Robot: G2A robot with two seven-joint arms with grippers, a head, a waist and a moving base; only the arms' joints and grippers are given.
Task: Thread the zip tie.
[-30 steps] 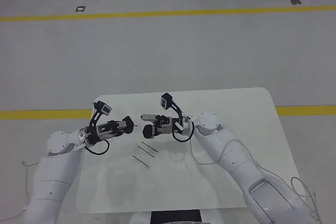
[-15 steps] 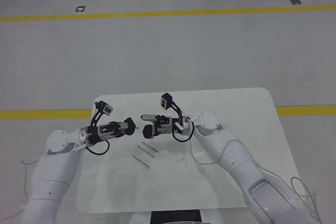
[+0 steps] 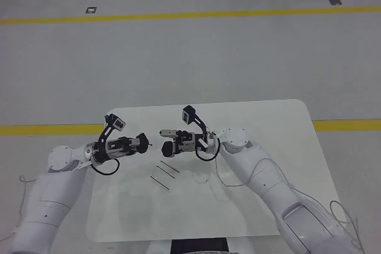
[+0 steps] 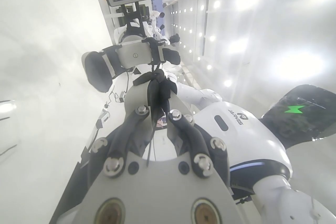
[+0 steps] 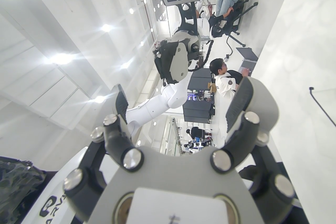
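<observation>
My left gripper (image 3: pixel 144 143) hangs above the white table (image 3: pixel 260 197), shut on a thin black zip tie (image 4: pixel 150 142) whose strap runs back between the fingers (image 4: pixel 160 88) toward the wrist. Facing it, a short gap away, my right gripper (image 3: pixel 162 142) stands open with nothing between its pads (image 5: pixel 237 101). From the left wrist view the right gripper (image 4: pixel 131 59) shows straight ahead, jaws wide apart. From the right wrist view the left gripper (image 5: pixel 172 63) shows opposite my right gripper (image 5: pixel 181 104).
Three more black zip ties (image 3: pixel 169 167) (image 3: pixel 159 183) lie on the table just below the grippers; one of them (image 5: pixel 320 105) shows beside the right gripper. The rest of the tabletop is bare white.
The left gripper has drawn back a little from the right one, widening the gap, and its elbow has swung outward. The right arm has held still.
</observation>
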